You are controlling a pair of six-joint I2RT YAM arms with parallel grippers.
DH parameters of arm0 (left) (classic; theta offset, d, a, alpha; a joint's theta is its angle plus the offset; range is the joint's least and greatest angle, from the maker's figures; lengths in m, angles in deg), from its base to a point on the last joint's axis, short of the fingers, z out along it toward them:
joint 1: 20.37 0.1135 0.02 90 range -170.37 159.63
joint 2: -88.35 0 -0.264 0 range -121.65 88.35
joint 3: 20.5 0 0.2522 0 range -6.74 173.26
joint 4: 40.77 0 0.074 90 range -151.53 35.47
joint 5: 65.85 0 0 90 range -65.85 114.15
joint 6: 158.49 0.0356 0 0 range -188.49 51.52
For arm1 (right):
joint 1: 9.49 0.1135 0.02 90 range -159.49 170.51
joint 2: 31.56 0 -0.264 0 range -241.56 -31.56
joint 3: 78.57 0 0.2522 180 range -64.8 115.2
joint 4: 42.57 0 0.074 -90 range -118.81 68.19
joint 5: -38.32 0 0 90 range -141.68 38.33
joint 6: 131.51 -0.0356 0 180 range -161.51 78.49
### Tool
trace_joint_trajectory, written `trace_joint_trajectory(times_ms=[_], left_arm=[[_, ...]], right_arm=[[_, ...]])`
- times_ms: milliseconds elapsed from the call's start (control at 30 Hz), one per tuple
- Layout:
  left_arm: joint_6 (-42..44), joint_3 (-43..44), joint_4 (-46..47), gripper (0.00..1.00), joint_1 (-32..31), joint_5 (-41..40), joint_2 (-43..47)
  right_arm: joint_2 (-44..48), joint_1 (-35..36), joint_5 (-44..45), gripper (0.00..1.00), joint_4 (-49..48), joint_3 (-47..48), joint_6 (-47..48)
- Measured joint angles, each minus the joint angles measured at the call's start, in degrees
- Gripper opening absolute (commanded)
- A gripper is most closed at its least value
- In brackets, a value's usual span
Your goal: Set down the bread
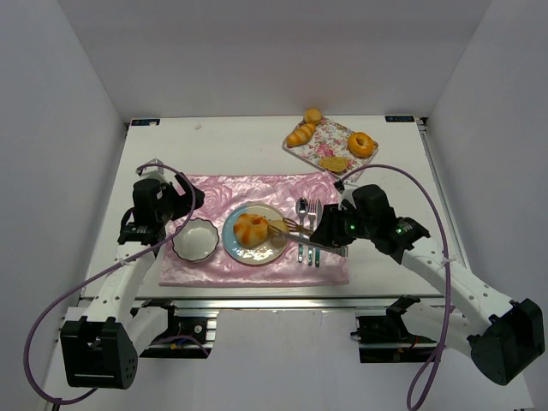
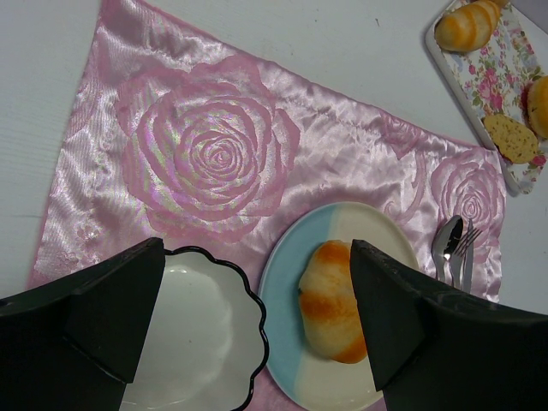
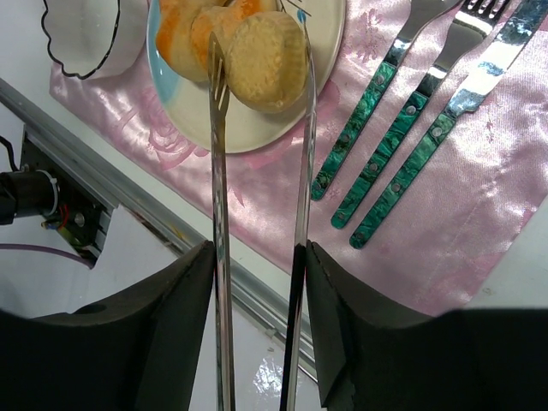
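My right gripper [image 1: 330, 231] [image 3: 257, 257] is shut on a pair of metal tongs [image 3: 218, 197] [image 1: 300, 236]. The tong tips grip a round golden bread piece [image 3: 261, 60] [image 1: 276, 226] over the right side of the blue and cream plate [image 1: 231, 246] [image 3: 257, 135]. A larger orange-striped bread [image 1: 249, 229] [image 2: 330, 300] lies on the plate beside it. My left gripper [image 1: 190, 201] [image 2: 257, 257] is open and empty, hovering above the placemat's back left corner, behind the white scalloped bowl [image 1: 194, 239] [image 2: 197, 334].
A pink rose placemat [image 1: 214, 193] lies under the plate and bowl. A spoon, fork and knife with green handles [image 3: 411, 111] [image 1: 306, 231] lie right of the plate. A floral tray [image 1: 330, 137] [image 2: 479, 86] at the back right holds several more breads.
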Motion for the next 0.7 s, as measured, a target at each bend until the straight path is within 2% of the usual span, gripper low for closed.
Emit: trace_joint_trajectory(times_ms=[500,700], left_arm=[[0.0,0.0,0.0,0.98,0.0,0.0,0.1],[0.0,0.0,0.0,0.98,0.0,0.0,0.1]], right_arm=[[-0.4,0.3,1.1,0.51,0.2,0.3,0.0],[-0.6,0.3,4.4,0.52,0.3,4.9,0.2]])
